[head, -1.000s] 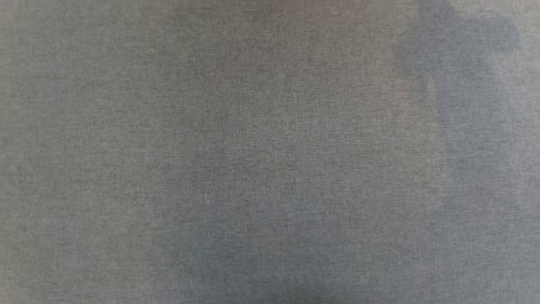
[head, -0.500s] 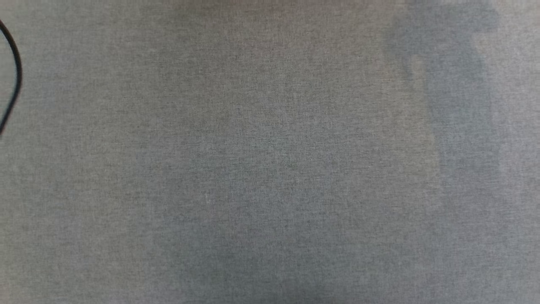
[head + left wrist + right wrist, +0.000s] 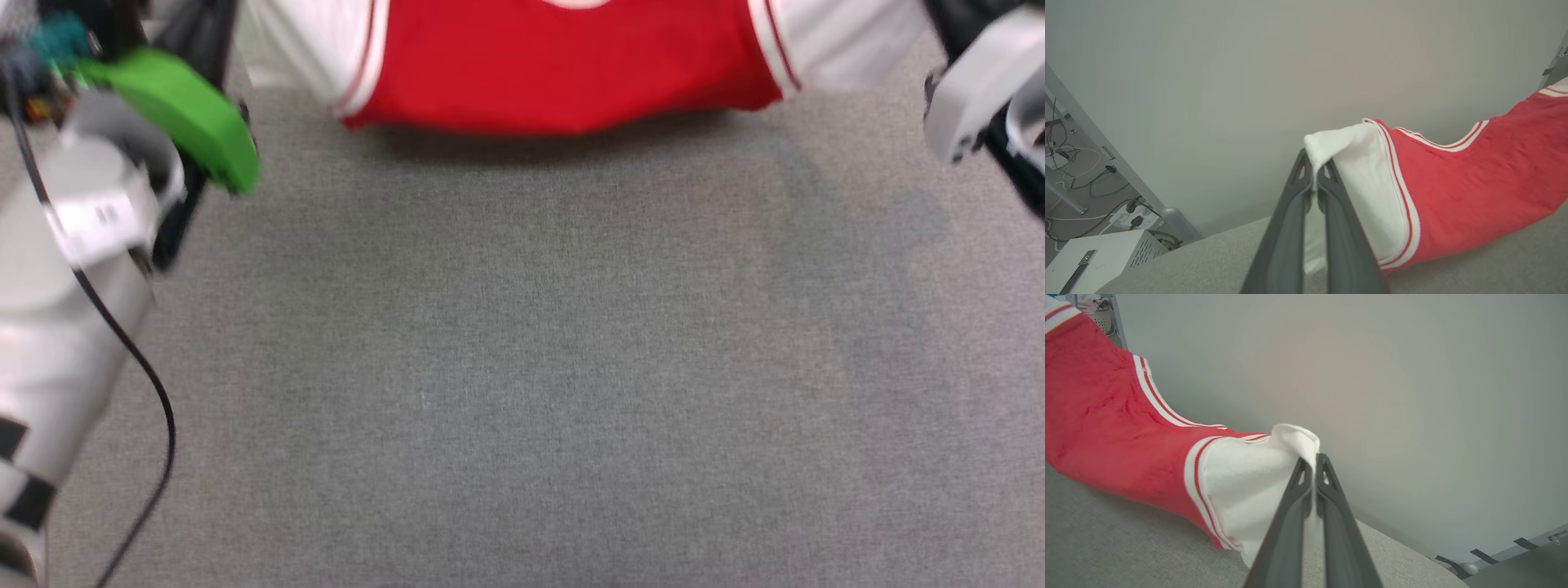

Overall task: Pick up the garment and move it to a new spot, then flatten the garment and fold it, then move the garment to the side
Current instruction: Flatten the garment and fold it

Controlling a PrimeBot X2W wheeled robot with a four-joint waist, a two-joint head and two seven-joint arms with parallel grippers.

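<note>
Two grips hold the garment (image 3: 563,73) stretched out above the far part of the grey tabletop (image 3: 522,367). My left gripper (image 3: 1314,163) is pinched shut on one white sleeve (image 3: 1359,183). The dark fingers (image 3: 1290,228) lie pressed together, a bunched fold of sleeve cloth poking out past their tips and more of it hanging down behind them toward the tabletop. My right gripper (image 3: 1314,461) is clamped the same way on the other white sleeve (image 3: 1245,477), with cloth caught between its closed fingers (image 3: 1339,531) and a rounded fold above the tips.

Between the two grips the red body (image 3: 1470,192) sags in a shallow curve, and striped trim marks each sleeve seam. The lower edge of the red cloth (image 3: 1106,437) comes down close to the tabletop and throws a dark shadow on it; I cannot tell whether it touches. In the head view my pale left forearm (image 3: 65,269) stands over the tabletop's left side, with a black cable (image 3: 147,384) looping beside it.
</note>
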